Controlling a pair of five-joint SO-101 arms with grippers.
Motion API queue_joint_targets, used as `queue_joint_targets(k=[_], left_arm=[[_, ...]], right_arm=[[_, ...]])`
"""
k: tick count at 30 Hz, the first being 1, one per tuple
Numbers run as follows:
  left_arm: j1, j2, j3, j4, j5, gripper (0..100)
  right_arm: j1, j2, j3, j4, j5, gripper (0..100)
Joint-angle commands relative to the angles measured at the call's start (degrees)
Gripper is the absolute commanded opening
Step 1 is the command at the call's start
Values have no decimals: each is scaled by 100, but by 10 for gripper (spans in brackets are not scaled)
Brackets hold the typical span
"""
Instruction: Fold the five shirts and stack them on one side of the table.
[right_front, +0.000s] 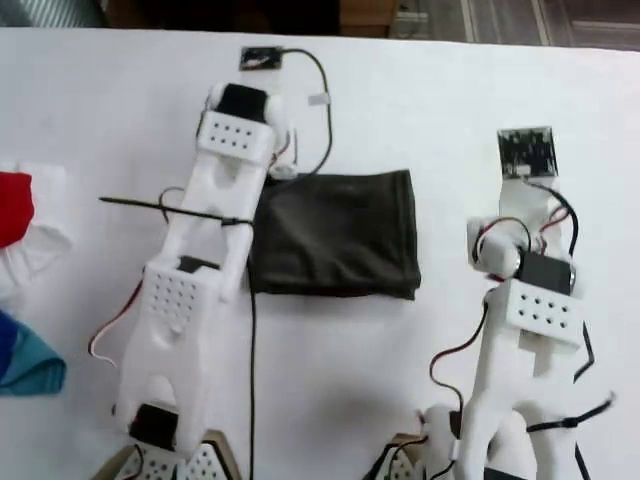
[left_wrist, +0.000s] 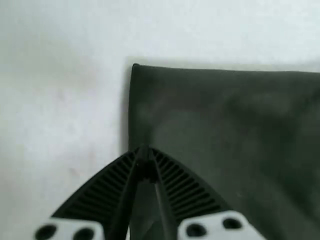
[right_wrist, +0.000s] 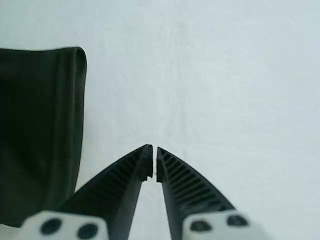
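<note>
While both jaws press together, a dark shirt (right_front: 335, 235) lies between the arms (right_front: 195, 260), coloured shirts (right_front: 25, 365) apart.

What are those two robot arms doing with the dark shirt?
They are folding shirts. A dark shirt lies folded on the white table between the arms. The left tool is closed at its edge; the right tool is closed over bare table beside it. More colourful shirts wait at the table's side.
</note>
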Motion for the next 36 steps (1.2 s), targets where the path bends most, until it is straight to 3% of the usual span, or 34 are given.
queue_joint_targets(k=[1, 5, 12, 18, 25, 30, 36], left_arm=[[132, -334, 75, 123, -26, 26], [290, -818, 699, 114, 0, 26], [457, -2057, 2730, -53, 9, 26], [484, -3218, 5578, -1582, 0, 26], [510, -4659, 8585, -3886, -26, 26], [510, -4738, 9385, -4686, -26, 27], [510, -4738, 9745, -4809, -299, 27]], right_arm=[[-435, 505, -545, -224, -255, 19], [-505, 1938, -1424, -233, -835, 19], [-725, 4277, -3525, 1007, -985, 19], [-1138, 5437, -4695, 1675, -1029, 20], [-1411, 5587, -4870, 1534, -1310, 20], [-1675, 5587, -4870, 1490, -1354, 20], [-1771, 5868, -4756, 1358, -1354, 20]])
